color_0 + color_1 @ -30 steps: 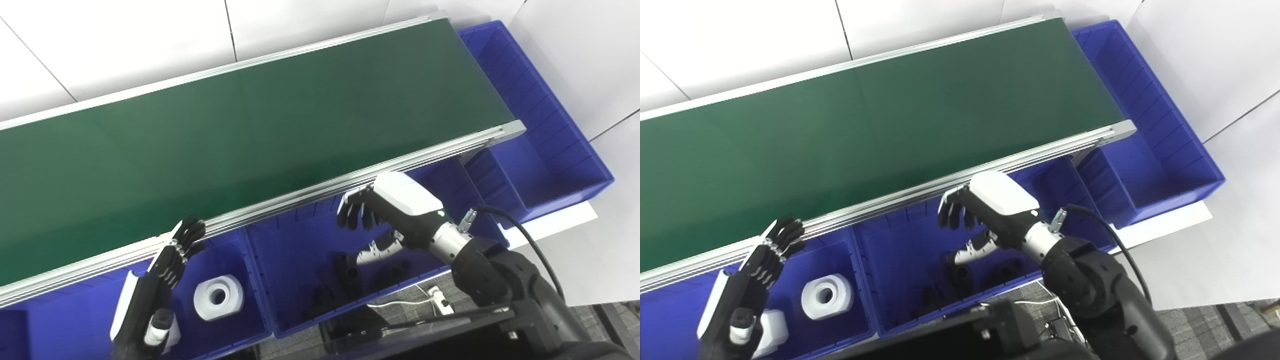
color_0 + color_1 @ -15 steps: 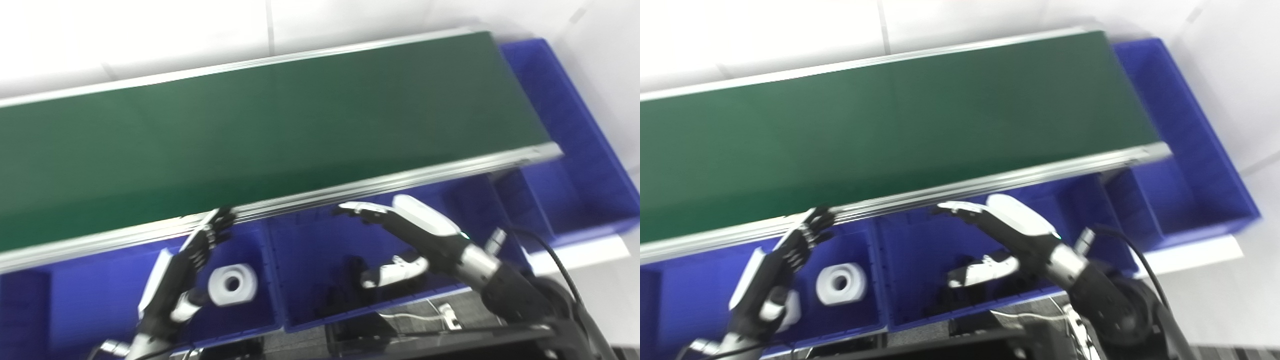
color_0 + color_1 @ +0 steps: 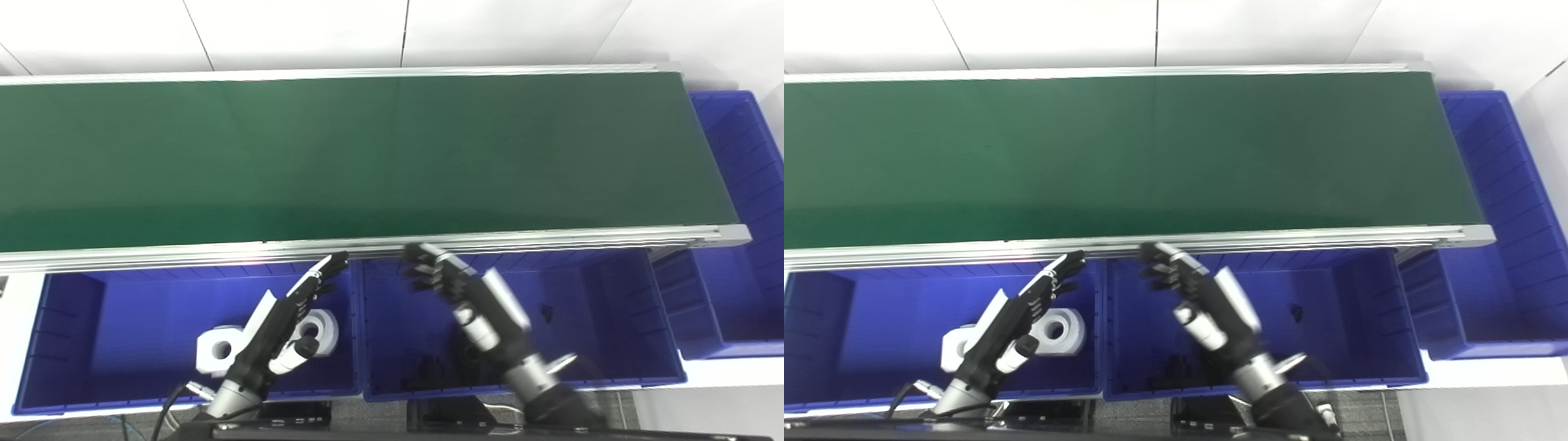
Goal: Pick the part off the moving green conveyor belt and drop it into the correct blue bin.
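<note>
The green conveyor belt (image 3: 367, 153) runs across the picture and carries no part in view. Below its near rail stand blue bins. My left hand (image 3: 285, 324) hovers open over the left blue bin (image 3: 122, 306), fingers stretched toward the rail. Two white parts (image 3: 214, 349) with round holes lie in that bin, partly hidden by the hand. My right hand (image 3: 465, 294) is open above the middle blue bin (image 3: 588, 306), fingers slightly curled and holding nothing. Dark parts (image 3: 429, 367) lie at the bottom of the middle bin.
A third blue bin (image 3: 741, 294) wraps around the belt's right end. The aluminium rail (image 3: 551, 236) runs just beyond both hands' fingertips. White wall panels lie behind the belt.
The camera has swung, so the belt now lies level across the picture. My right hand has turned palm inward with its fingers toward the rail. My left hand stays open over the left bin.
</note>
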`<act>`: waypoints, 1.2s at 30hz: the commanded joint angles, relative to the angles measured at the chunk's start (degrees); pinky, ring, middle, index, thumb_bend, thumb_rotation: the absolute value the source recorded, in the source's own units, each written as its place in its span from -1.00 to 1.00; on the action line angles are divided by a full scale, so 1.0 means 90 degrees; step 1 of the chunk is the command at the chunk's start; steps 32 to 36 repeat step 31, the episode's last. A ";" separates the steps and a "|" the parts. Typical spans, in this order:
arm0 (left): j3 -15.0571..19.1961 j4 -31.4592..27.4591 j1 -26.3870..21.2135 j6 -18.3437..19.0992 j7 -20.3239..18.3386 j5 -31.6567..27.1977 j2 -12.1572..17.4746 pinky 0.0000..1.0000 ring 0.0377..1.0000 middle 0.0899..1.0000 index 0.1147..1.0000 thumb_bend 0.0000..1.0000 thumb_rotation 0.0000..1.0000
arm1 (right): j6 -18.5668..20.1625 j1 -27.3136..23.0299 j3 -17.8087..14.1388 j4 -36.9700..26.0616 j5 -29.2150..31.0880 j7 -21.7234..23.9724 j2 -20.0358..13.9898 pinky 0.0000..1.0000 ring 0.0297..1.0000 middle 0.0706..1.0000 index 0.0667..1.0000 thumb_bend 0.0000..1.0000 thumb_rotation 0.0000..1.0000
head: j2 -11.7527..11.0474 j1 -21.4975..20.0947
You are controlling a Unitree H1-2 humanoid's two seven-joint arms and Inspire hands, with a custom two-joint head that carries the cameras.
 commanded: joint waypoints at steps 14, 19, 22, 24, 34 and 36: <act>0.0004 0.0775 -0.0167 -0.0875 0.0205 0.0036 0.0039 0.83 0.87 0.81 0.78 0.87 0.97 | -0.2254 -0.0382 0.0034 0.2199 -0.0106 -0.0637 0.0165 0.56 0.62 0.67 0.67 1.00 0.89 | -0.0841 -0.0202; -0.0055 0.1121 -0.0296 -0.0971 0.0299 0.0072 0.0043 0.78 0.86 0.82 0.77 0.90 0.95 | -0.2651 -0.0543 0.0043 0.2654 -0.0136 -0.0758 0.0127 0.48 0.58 0.64 0.62 1.00 0.87 | -0.1195 -0.0082; -0.0127 0.1294 -0.0375 -0.0971 0.0398 0.0092 0.0044 0.74 0.84 0.81 0.75 0.93 0.94 | -0.2657 -0.0599 0.0048 0.2755 -0.0099 -0.0779 0.0076 0.45 0.57 0.63 0.61 1.00 0.86 | -0.1353 0.0032; -0.0198 0.1366 -0.0423 -0.0970 0.0493 0.0128 0.0065 0.71 0.83 0.80 0.74 0.94 0.95 | -0.2657 -0.0629 0.0060 0.2812 -0.0063 -0.0797 0.0053 0.43 0.56 0.61 0.60 1.00 0.84 | -0.1378 0.0065; -0.0283 0.1269 -0.0382 -0.0971 0.0587 0.0085 0.0067 0.65 0.81 0.77 0.71 0.95 0.93 | -0.2658 -0.0641 0.0107 0.2831 -0.0037 -0.0808 -0.0017 0.41 0.55 0.61 0.60 1.00 0.83 | -0.1248 0.0101; -0.0283 0.1269 -0.0382 -0.0971 0.0587 0.0085 0.0067 0.65 0.81 0.77 0.71 0.95 0.93 | -0.2658 -0.0641 0.0107 0.2831 -0.0037 -0.0808 -0.0017 0.41 0.55 0.61 0.60 1.00 0.83 | -0.1248 0.0101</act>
